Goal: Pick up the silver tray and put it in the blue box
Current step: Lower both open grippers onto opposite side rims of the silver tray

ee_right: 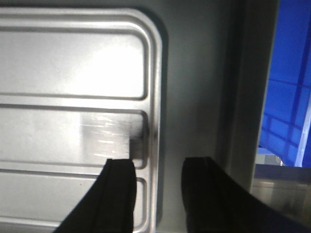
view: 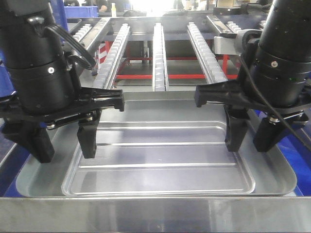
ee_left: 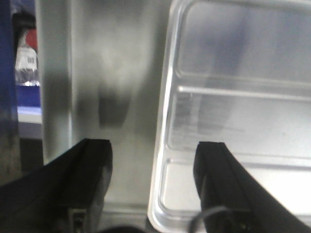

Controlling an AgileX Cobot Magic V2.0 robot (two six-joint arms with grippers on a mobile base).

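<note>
The silver tray (view: pixel 160 155) lies flat and fills the middle of the front view, with its ribbed centre panel inside a wide flat margin. My left gripper (view: pixel 65 155) is open and straddles the left edge of that panel (ee_left: pixel 167 121), one finger over the margin and one over the panel. My right gripper (view: pixel 250 146) is open in the same way over the right edge (ee_right: pixel 154 97). Neither holds anything. Ribbed blue plastic, the blue box (ee_right: pixel 286 97), shows just past the tray's outer right rim. More blue shows at the far left (view: pixel 6 141).
Roller conveyor rails (view: pixel 159 53) run away behind the tray, with a red frame (view: pixel 170 76) beneath them. A steel bar (view: pixel 155 213) crosses the front edge. Blue bins (view: pixel 80 10) stand far back on the left.
</note>
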